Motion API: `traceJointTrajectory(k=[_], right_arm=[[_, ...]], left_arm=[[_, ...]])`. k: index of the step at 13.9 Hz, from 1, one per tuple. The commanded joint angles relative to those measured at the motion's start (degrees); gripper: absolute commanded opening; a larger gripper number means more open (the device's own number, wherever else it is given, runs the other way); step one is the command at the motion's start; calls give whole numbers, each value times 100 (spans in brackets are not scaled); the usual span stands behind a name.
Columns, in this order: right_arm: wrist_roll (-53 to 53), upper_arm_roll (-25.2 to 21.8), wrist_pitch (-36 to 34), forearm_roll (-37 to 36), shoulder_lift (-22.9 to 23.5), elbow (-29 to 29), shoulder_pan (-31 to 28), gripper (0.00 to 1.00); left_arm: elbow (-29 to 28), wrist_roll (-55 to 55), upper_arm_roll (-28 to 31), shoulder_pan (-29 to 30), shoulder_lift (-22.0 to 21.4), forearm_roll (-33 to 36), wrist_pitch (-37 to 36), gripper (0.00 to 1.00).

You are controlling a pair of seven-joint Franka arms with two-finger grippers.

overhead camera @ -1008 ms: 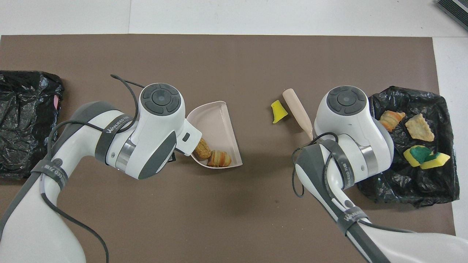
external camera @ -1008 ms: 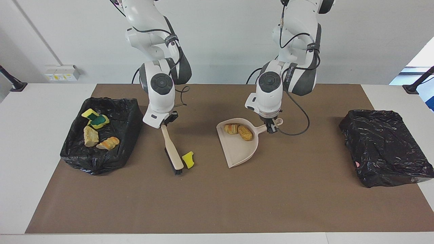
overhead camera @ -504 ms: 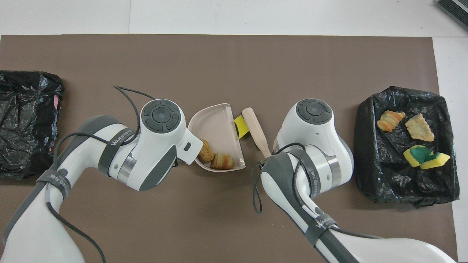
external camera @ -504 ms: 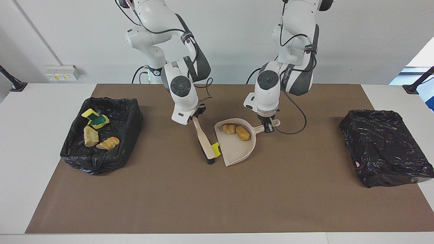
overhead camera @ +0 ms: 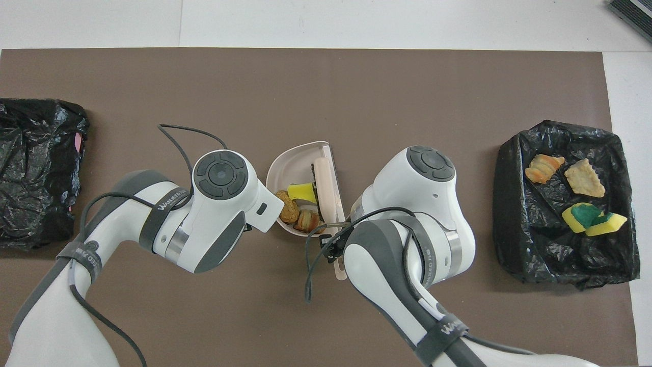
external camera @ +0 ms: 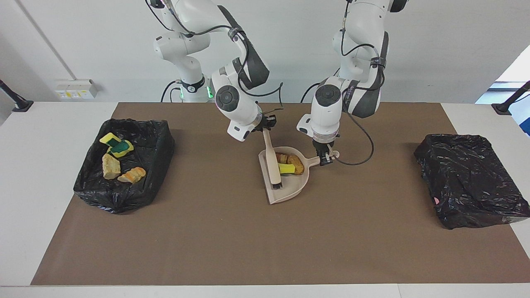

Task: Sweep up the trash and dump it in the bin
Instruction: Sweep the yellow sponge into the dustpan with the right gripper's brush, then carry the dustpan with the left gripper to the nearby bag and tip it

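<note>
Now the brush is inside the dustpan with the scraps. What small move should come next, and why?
Probably the right gripper should lift the brush out of the dustpan. The yellow sponge piece already lies inside with the two bread-like lumps, and the left gripper holds the handle, so carrying can start.

One camera sits high across the table, facing the two robots, which stand at the top of its view against the white wall. It takes in the whole brown mat (external camera: 265, 231). The other camera hangs high above the robots' own end, looking forward and steeply down, nearer to the arms. Both views share the mat, the dustpan (external camera: 290, 188) (overhead camera: 293, 163) at its middle and both black-lined bins (external camera: 124, 165) (overhead camera: 565, 244).
</note>
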Motion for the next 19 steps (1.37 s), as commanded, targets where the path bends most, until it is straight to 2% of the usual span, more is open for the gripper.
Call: traceJointTrajectory(k=[1, 3, 6, 10, 12, 14, 19], right_arm=[[172, -59, -551, -272, -634, -4, -347, 0], [172, -41, -886, -625, -1003, -13, -594, 0], [320, 2, -1483, -1187, -1583, -161, -525, 0], [1075, 64, -1222, -1259, -2401, -1232, 2, 0], [1610, 82, -977, -1259, -2412, -1479, 562, 0], [2252, 90, -118, -1207, -2280, -1778, 1099, 0], [2773, 90, 632, -1154, -2104, -2157, 1611, 0]], left_arm=[[-131, 113, 11, 102, -113, -106, 199, 0], [-25, 358, 29, 155, -122, -360, 129, 0], [562, 1008, 38, 603, -113, -720, -598, 0], [1423, 1965, 38, 1349, -78, -932, -1565, 0], [1854, 2388, 38, 1701, 10, -959, -1961, 0], [2145, 2801, 29, 2113, 45, -950, -2287, 0], [2725, 4189, 29, 3063, 256, -941, -2718, 0]])
